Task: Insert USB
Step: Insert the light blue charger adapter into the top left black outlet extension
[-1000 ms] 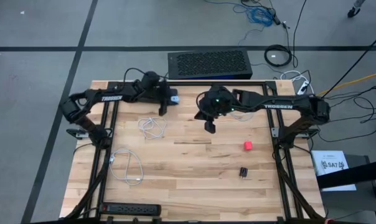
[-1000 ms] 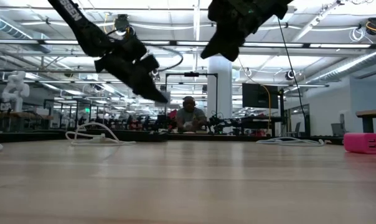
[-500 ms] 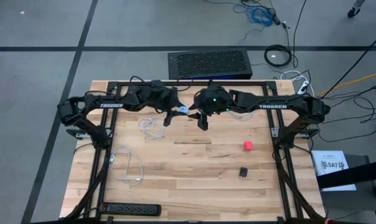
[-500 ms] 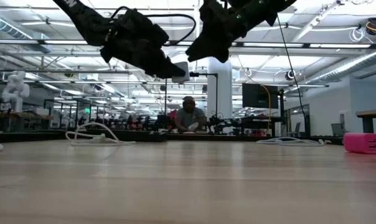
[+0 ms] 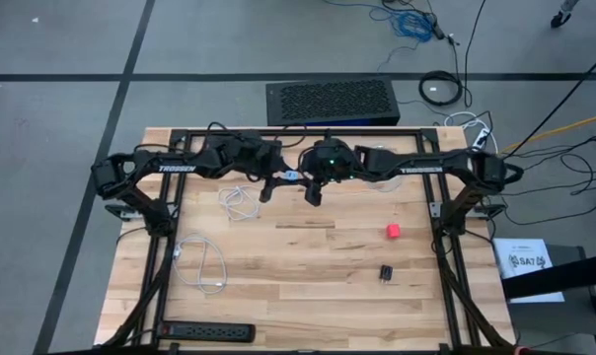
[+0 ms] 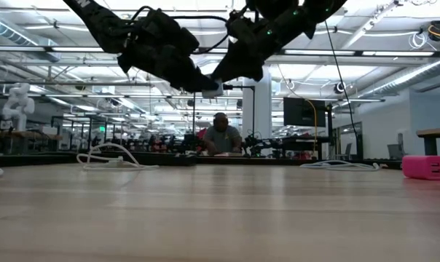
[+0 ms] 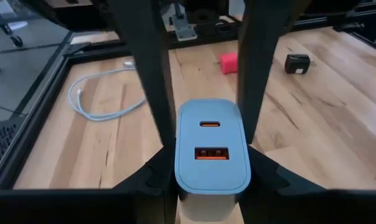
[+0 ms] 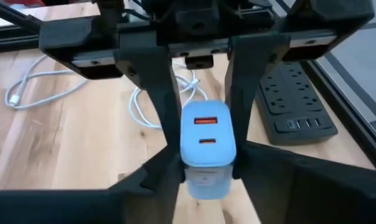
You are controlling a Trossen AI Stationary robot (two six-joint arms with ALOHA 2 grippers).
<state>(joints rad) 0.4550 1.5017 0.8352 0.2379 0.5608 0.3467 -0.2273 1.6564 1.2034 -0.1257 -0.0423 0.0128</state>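
Observation:
A light-blue USB charger (image 7: 211, 149) hangs above the table's far middle with its two-port face turned up. My left gripper (image 5: 276, 181) is shut on it from the table's left. My right gripper (image 5: 311, 189) meets it from the right, its fingers closed onto the same block (image 8: 205, 140). One white USB cable (image 5: 241, 202) lies coiled on the table below and left of the charger. A second white cable (image 5: 201, 264) lies nearer the left front. Neither cable is touched. My left gripper pinches the charger's two long sides (image 7: 180, 149) between its two fingers. It comes slanting down from the table's left. The charger is lifted clear, port face up. My right gripper has its fingers (image 8: 169, 118) against the same two sides (image 8: 187, 146). It comes slanting down from the table's right, facing the left gripper.
A pink block (image 5: 393, 231) and a small black adapter (image 5: 387, 272) lie on the right half of the table. A black power strip (image 5: 209, 332) lies at the near left edge. A black perforated box (image 5: 331, 101) stands beyond the far edge. A person sits far behind the table (image 6: 221, 135).
My left gripper carried the charger toward the table's middle and a little up, then stayed still. My right gripper moved left and down toward the charger, tipping further down. Its fingers now sit on either side of the charger.

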